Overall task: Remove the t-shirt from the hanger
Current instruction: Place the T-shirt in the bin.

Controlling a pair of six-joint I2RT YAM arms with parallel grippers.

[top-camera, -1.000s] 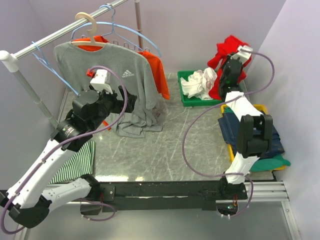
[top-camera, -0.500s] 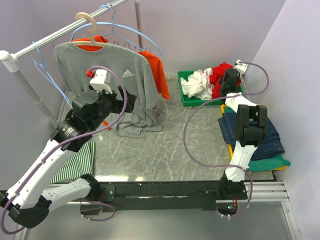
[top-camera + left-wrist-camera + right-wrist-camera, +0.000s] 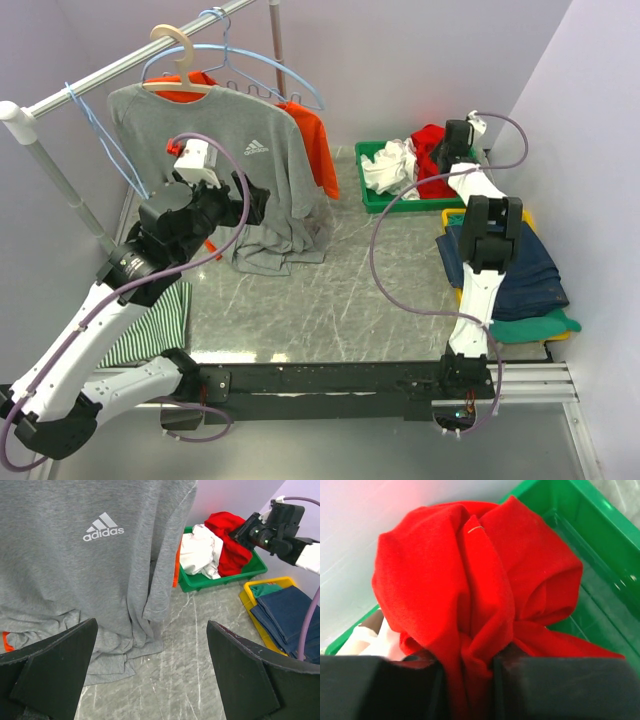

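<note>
Fingers (image 3: pixel 380 687) of right gripper (image 3: pixel 465 682) clamp red cloth (image 3: pixel 470 580) at green bin (image 3: pixel 600 535).

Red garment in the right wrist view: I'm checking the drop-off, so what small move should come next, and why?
Probably open the right fingers and let go. They pinch the red garment, whose bulk appears to lie inside the green bin beside the white cloth, so a release should leave it there.
</note>
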